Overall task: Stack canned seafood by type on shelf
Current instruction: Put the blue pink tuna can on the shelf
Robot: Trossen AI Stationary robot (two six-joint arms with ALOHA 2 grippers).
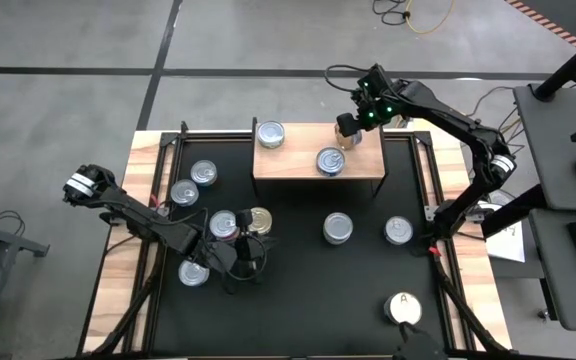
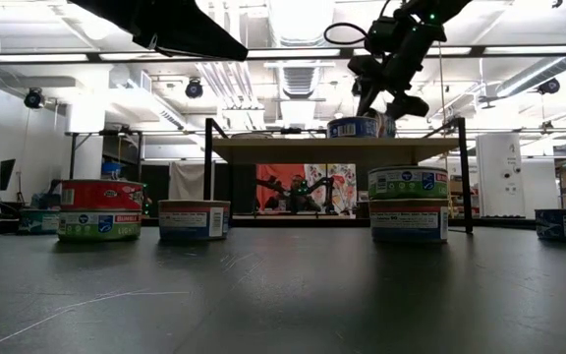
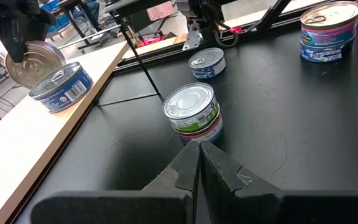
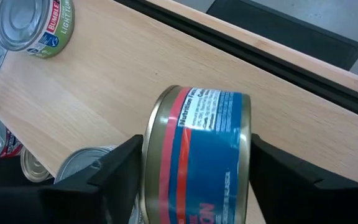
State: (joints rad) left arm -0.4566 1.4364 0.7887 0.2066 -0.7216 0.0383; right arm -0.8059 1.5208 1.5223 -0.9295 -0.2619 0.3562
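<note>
The light wood shelf (image 1: 296, 166) stands at the table's far middle, with two silver-topped cans on it (image 1: 270, 133) (image 1: 331, 160). My right gripper (image 1: 348, 128) hangs over the shelf's far right part, shut on a blue-and-red labelled, gold-rimmed can (image 4: 197, 143). My left gripper (image 1: 240, 248) is shut and empty, low over the table's left-middle beside two cans (image 1: 223, 222) (image 1: 258, 220). In the left wrist view, a two-can stack (image 3: 193, 112) stands just past the shut fingers. My right gripper pinches the can between its two fingers, one finger (image 4: 114, 168) on each flat end, so the label wall (image 4: 210, 124) faces the wrist camera. The fingers come from above, and the can is turned on edge over the shelf board (image 4: 104, 81). Whether it touches the board, I cannot tell.
More cans sit on the black tabletop: two at the left (image 1: 205, 172) (image 1: 184, 192), one near-left (image 1: 194, 272), a stack at the middle (image 1: 338, 228), one at the right (image 1: 399, 231), and a white-topped "A" can (image 1: 402, 307) near-right. Dark shelf legs (image 2: 208, 172) stand by them.
</note>
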